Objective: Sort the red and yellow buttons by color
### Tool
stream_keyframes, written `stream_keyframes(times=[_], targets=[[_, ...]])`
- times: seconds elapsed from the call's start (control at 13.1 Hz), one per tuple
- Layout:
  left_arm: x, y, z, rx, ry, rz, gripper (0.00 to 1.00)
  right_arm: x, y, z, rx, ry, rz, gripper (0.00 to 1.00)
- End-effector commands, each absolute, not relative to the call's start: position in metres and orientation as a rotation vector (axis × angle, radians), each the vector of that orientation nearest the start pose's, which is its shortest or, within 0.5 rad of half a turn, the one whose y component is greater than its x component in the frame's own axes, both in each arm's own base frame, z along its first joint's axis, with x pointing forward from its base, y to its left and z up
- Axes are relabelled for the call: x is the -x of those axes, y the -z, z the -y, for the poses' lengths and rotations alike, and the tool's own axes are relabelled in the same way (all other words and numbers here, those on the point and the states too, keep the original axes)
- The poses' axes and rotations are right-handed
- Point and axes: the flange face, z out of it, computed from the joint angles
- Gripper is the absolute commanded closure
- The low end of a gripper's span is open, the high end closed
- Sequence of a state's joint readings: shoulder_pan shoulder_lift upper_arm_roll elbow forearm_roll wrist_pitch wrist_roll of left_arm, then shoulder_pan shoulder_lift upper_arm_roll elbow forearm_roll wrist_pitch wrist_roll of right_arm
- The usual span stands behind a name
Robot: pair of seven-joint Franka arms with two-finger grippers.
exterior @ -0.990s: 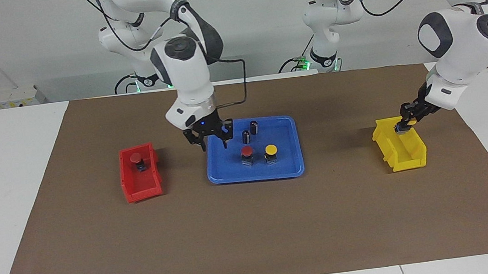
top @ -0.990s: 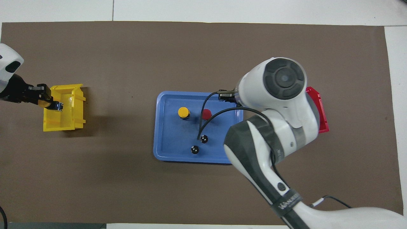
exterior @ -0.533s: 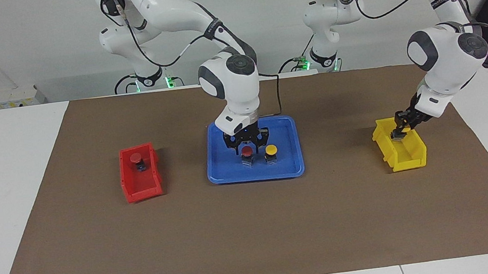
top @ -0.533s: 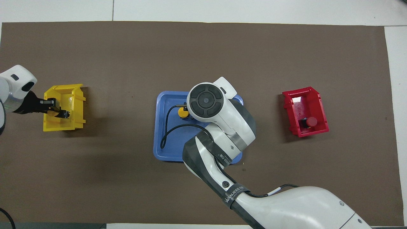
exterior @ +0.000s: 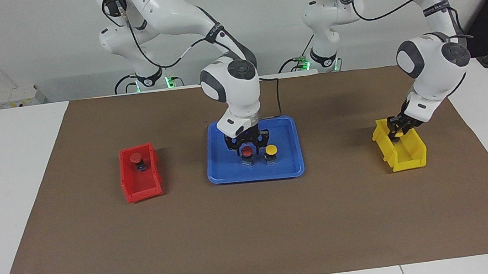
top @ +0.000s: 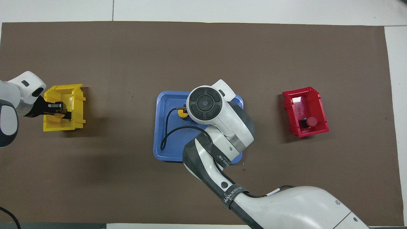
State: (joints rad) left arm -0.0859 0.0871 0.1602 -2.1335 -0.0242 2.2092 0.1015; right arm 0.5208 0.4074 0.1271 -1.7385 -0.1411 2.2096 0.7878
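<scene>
A red button (exterior: 247,152) and a yellow button (exterior: 270,151) stand side by side in the blue tray (exterior: 255,178). My right gripper (exterior: 246,147) is low over the red button, open, with one finger on each side of its cap. In the overhead view the right arm hides this red button, and the yellow button (top: 182,113) peeks out beside the arm. A second red button (exterior: 136,157) sits in the red bin (exterior: 142,192). My left gripper (exterior: 396,134) is down inside the yellow bin (exterior: 407,159), shut on a second yellow button (top: 58,114).
The red bin (top: 321,108) stands toward the right arm's end of the brown mat, the yellow bin (top: 78,105) toward the left arm's end, and the blue tray (top: 157,127) between them. The right arm hides the part of the tray nearer to the robots.
My right gripper has swung from the tray's edge over the red button and come down around it. My left gripper has sunk deeper into the yellow bin with the yellow button.
</scene>
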Motion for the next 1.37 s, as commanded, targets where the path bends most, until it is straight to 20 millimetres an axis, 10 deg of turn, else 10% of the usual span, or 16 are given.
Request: stream_keyframes(times=[0.0,0.3,0.46,0.61,0.84,1.29], targets=[[-0.55,-0.376,-0.042,3.134,-0.036,-0.048,0.43,-0.533,-0.352,-0.387,3.148,0.166,-0.118,0.64],[-0.563,-0.415,-0.042,3.137,-0.081,-0.047,0.37,-0.562,-0.402,-0.369,3.169,0.137,-0.182,0.77],[-0.573,-0.444,-0.025,3.134,-0.088,-0.075,0.01,-0.581,-0.451,-0.31,3.191,0.121,-0.098,0.77],[-0.578,-0.461,0.041,3.131,-0.043,0.013,0.0,-0.597,-0.498,-0.212,3.137,0.021,-0.023,0.76],[-0.559,-0.466,0.179,3.144,0.02,0.087,0.0,-0.604,-0.502,-0.101,3.118,-0.066,0.167,0.75],[-0.527,-0.419,0.35,3.176,0.019,0.052,0.0,-0.581,-0.445,-0.038,3.067,0.061,0.275,0.75]])
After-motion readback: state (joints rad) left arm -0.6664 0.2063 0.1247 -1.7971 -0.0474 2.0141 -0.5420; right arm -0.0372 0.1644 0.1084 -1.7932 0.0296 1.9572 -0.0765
